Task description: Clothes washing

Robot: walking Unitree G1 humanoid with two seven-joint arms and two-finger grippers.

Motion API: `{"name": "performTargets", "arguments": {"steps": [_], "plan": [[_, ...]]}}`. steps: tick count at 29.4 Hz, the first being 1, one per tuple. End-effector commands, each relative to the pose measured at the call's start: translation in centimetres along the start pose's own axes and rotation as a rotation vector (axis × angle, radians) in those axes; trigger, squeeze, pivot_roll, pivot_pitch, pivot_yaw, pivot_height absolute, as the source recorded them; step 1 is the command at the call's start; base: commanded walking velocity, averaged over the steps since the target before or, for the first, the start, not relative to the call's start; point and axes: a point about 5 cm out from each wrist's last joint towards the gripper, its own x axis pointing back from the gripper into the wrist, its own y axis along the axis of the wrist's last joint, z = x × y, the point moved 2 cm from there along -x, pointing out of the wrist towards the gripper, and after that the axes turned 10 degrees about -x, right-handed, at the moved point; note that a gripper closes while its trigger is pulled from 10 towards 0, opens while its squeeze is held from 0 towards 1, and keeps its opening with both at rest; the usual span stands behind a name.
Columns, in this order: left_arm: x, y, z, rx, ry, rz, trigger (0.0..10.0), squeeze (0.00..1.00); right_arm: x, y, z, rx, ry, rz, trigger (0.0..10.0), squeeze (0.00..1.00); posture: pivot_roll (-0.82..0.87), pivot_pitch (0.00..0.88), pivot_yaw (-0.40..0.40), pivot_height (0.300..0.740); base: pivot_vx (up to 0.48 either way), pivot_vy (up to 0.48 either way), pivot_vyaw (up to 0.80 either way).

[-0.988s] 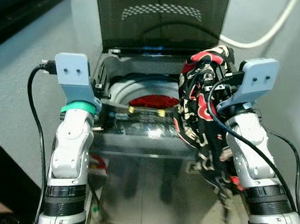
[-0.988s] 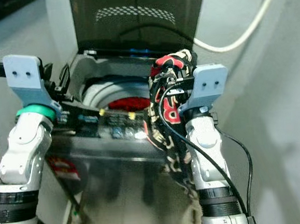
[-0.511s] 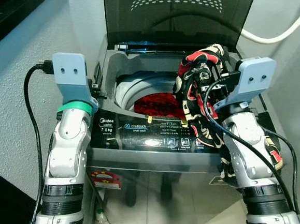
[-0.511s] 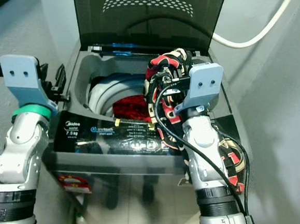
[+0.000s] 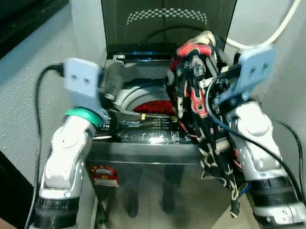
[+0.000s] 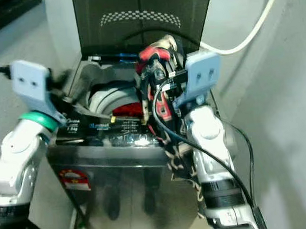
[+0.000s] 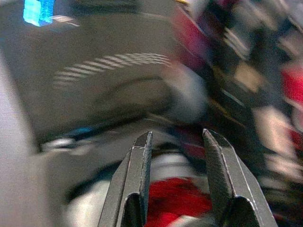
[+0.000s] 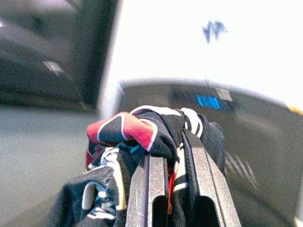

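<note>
Right gripper (image 8: 171, 189) has its two black fingers pinched narrow on a black, red and cream patterned garment (image 5: 204, 121). The bunched top of the cloth is held high at the right side of the washing machine (image 5: 146, 163), above its far right corner. A long tail of the same cloth hangs down the outside of the machine's front right, well below the rim. Left gripper (image 7: 175, 179) is parted and holds nothing; it hangs over the left side of the opening and points forward toward the raised lid. Red laundry (image 5: 155, 106) already lies in the drum, and the dark lid (image 5: 166, 18) stands raised at the far side.

The step looks like loading the garment. To do it well, the right arm should probably carry the bunch further left, over the middle of the drum, and raise it enough for the hanging tail to clear the front rim before letting go. Otherwise the tail may drape over the control panel (image 5: 143, 125). The empty left gripper could tuck in any trailing cloth.
</note>
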Motion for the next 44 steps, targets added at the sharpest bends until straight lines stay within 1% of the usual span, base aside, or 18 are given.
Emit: {"name": "performTargets", "arguments": {"steps": [1,6,12,14,15,16,18,19,20,23,24,25,26,28,30,35,39,44], "plan": [[0.4,0.0,-2.1,0.065,-0.172,-0.002,10.0,0.00,-1.5,1.6,0.3,-0.049,0.040,-0.059,10.0,0.00,0.09,0.000,-0.002,0.740,0.000,0.000,0.00],[-0.5,0.1,-4.0,0.157,-0.331,-0.027,10.0,0.00,-4.2,4.8,0.6,-0.167,0.078,-0.160,10.0,0.00,0.09,0.003,-0.013,0.740,0.000,0.000,0.00],[-3.6,-0.4,-2.8,0.149,-0.332,-0.030,10.0,0.00,-4.9,7.1,0.9,-0.263,0.132,-0.220,10.0,0.00,0.08,0.033,-0.009,0.740,0.000,0.000,0.00],[-5.8,-1.6,-0.2,0.065,-0.214,0.032,10.0,0.00,-4.7,7.4,0.5,-0.260,0.132,-0.222,10.0,0.00,0.06,0.040,0.005,0.740,0.000,0.000,0.00],[-5.8,-1.6,-0.2,0.065,-0.214,0.032,10.0,0.00,-4.7,7.4,0.5,-0.260,0.132,-0.222,10.0,0.00,0.06,0.040,0.005,0.740,0.000,0.000,0.00],[-6.8,-2.0,3.2,-0.040,-0.055,0.099,10.0,0.00,-4.3,5.8,-0.7,-0.185,0.063,-0.156,10.0,0.00,0.04,0.057,0.028,0.740,0.000,0.000,0.00],[-6.8,-2.0,3.2,-0.040,-0.055,0.099,10.0,0.00,-4.3,5.8,-0.7,-0.185,0.063,-0.156,10.0,0.00,0.04,0.057,0.028,0.740,0.000,0.000,0.00],[-6.9,-2.0,4.6,-0.074,0.006,0.118,10.0,0.00,-4.1,4.8,-1.2,-0.147,0.027,-0.121,10.0,0.00,0.04,0.057,0.028,0.740,0.000,0.000,0.00],[-6.8,-1.0,8.9,-0.259,0.200,0.165,10.0,0.00,-3.6,2.2,-2.9,-0.046,-0.108,-0.034,10.0,0.00,0.03,0.077,0.043,0.740,0.000,0.000,0.00],[-6.6,0.5,11.9,-0.369,0.318,0.179,10.0,0.00,-3.3,0.6,-4.1,0.080,-0.198,0.026,10.0,0.00,0.03,0.085,0.045,0.740,0.000,0.000,0.00],[-6.6,0.5,11.9,-0.369,0.318,0.179,10.0,0.00,-3.3,0.6,-4.1,0.080,-0.198,0.026,10.0,0.00,0.03,0.085,0.045,0.740,0.000,0.000,0.00],[-7.0,1.2,12.8,-0.345,0.270,0.189,10.0,0.00,-3.0,-1.4,-4.6,0.255,-0.239,0.108,10.0,0.00,0.03,0.100,0.047,0.740,0.000,0.000,0.00],[-7.0,1.2,12.8,-0.345,0.270,0.189,10.0,0.00,-3.0,-1.4,-4.6,0.255,-0.239,0.108,10.0,0.00,0.03,0.100,0.047,0.740,0.000,0.000,0.00],[-7.6,0.8,11.3,-0.275,0.076,0.199,10.0,0.00,-2.5,-3.8,-4.6,0.358,-0.251,0.200,10.0,0.00,0.03,0.112,0.054,0.740,0.000,0.000,0.00],[-7.6,0.8,11.3,-0.275,0.076,0.199,10.0,0.00,-2.5,-3.8,-4.6,0.358,-0.251,0.200,10.0,0.00,0.03,0.112,0.054,0.740,0.000,0.000,0.00],[-8.4,-1.2,5.9,-0.107,-0.280,0.159,10.0,0.00,-0.9,-9.0,-1.7,0.440,-0.133,0.401,10.0,0.00,0.04,0.123,0.046,0.740,0.000,0.000,0.00],[-8.1,-1.7,4.6,-0.072,-0.373,0.146,10.0,0.00,-0.7,-9.1,-1.8,0.491,-0.131,0.395,10.0,0.00,0.04,0.122,0.043,0.740,0.000,0.000,0.00],[-6.8,-2.1,2.0,0.055,-0.555,0.096,10.0,0.00,-0.1,-8.3,-4.3,0.469,-0.230,0.380,10.0,0.00,0.05,0.119,0.037,0.740,0.000,0.000,0.00]]}}
